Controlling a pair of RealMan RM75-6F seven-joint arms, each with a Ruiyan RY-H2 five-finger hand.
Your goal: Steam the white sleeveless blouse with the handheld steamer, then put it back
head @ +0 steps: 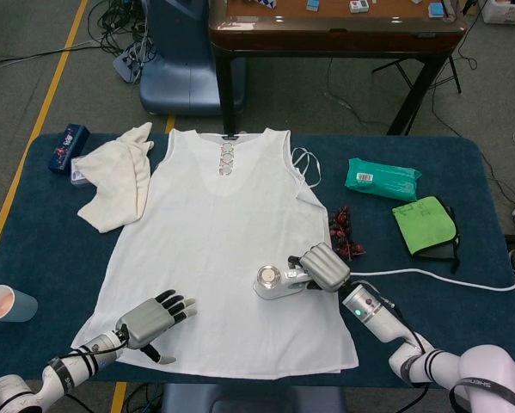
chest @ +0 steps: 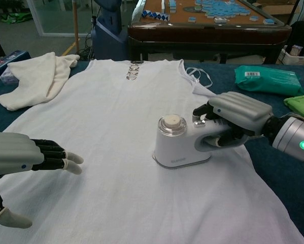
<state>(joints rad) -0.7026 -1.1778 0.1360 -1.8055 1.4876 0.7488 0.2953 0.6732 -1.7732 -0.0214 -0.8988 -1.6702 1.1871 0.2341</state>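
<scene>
Steamer (chest: 179,144) sits upright on the white sleeveless blouse (head: 214,249), toward the garment's right hem side, its handle gripped by the right hand (chest: 233,119). That blouse lies flat across the middle of the blue table (head: 463,163). Near the front edge, the left hand (head: 150,317) rests on the blouse's lower left corner, fingers spread and holding nothing. A cream cloth (head: 115,176) lies toward the far left corner.
</scene>
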